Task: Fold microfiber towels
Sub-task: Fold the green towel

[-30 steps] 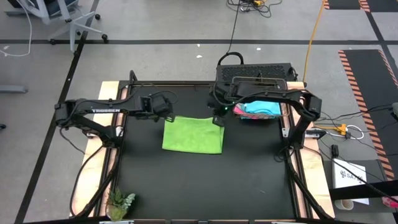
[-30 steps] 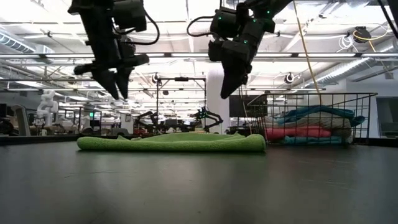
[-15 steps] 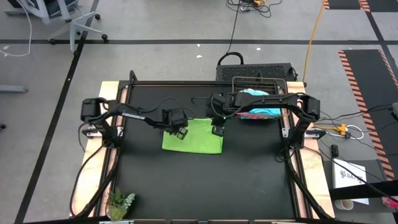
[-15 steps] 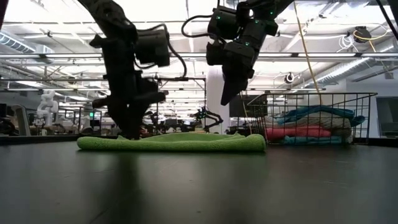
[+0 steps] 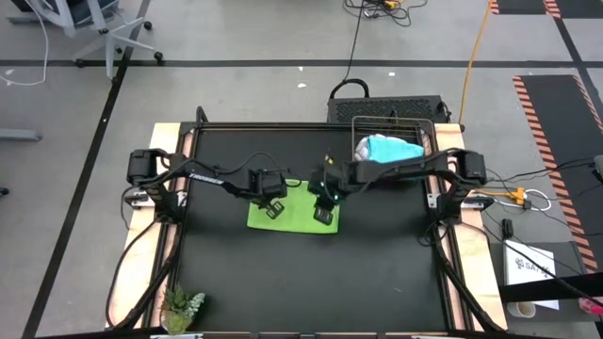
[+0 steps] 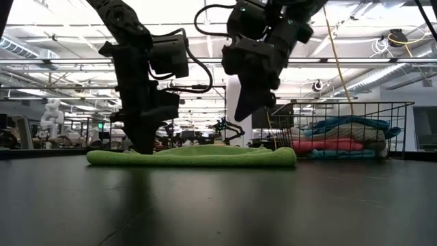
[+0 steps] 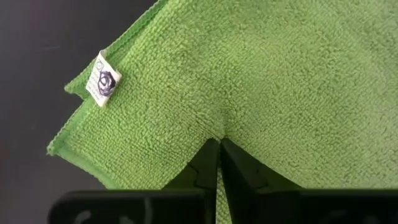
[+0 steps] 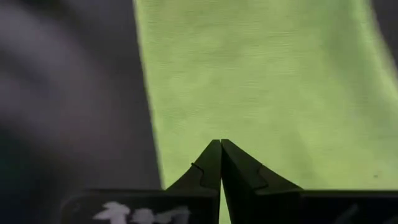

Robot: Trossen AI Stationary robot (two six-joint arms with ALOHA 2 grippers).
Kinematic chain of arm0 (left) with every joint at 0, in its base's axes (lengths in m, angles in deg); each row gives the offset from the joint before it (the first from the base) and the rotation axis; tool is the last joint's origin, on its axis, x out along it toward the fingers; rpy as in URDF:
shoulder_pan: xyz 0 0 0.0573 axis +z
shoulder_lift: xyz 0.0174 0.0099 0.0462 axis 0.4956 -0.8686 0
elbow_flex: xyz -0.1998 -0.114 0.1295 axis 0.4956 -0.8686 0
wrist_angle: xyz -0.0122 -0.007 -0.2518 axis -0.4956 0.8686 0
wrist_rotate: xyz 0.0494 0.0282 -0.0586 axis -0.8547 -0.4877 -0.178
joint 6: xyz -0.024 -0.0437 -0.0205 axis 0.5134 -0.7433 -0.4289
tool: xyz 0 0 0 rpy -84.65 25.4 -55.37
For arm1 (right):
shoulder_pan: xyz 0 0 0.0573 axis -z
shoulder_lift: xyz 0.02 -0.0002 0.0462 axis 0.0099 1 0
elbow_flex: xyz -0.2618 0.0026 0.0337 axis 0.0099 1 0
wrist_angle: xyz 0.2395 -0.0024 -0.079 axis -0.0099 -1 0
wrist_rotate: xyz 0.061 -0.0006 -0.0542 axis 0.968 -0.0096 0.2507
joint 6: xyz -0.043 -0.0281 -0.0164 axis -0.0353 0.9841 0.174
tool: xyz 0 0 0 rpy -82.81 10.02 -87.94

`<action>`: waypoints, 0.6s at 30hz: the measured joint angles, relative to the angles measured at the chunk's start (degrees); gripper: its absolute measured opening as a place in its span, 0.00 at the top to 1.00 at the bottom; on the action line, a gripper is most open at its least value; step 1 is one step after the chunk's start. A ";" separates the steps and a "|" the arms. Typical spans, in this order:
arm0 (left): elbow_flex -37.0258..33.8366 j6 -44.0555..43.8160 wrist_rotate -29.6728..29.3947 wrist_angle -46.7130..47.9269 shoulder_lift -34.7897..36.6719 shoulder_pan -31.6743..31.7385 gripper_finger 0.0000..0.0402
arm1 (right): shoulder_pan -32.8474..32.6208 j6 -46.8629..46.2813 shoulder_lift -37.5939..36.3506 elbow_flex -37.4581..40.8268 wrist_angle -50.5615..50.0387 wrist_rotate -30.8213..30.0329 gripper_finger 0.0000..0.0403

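Note:
A lime green towel [image 5: 300,218] lies flat on the black table, also seen in the low view [image 6: 205,156]. My left gripper [image 5: 272,209] is down on the towel's left part, shut on its cloth, a short way in from a corner that bears a small white tag [image 7: 103,81]. My right gripper [image 6: 244,115] hangs shut above the towel's right part [image 8: 261,81], clear of it, fingers slanting down. In the high view it stands over the right part [image 5: 325,217]. My left gripper pinches a small pucker of the towel's top surface [image 7: 219,127] between its two fingertips, coming from above and pointing steeply down. Creases run out from the tips. The towel stays flat on the table; one layer or several, I cannot tell.
A wire basket [image 6: 403,130] stands at the table's far right corner with folded pink and blue towels [image 6: 328,145] in it; a light blue one [image 5: 386,149] shows on top. A small green plant [image 5: 181,306] sits at the near left corner.
My left gripper has come down and toward the table's right from the far left, rolled about its axis, and shut on the towel's left part. My right gripper has moved toward the near edge and a little down, over the towel's right part.

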 joint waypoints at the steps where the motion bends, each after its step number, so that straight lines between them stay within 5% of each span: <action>1: 0.00 0.20 0.03 0.11 0.00 0.00 0.96 | -0.82 -1.44 -0.03 1.72 2.88 0.01 1.00; 7: -0.02 -1.56 -0.35 0.30 -0.01 -0.62 0.98 | -5.36 -8.22 -0.02 13.19 15.24 -0.12 1.00; 18: 0.03 -12.14 3.06 3.39 1.14 -5.48 0.99 | -15.86 -15.58 -0.30 23.31 20.58 -3.14 1.00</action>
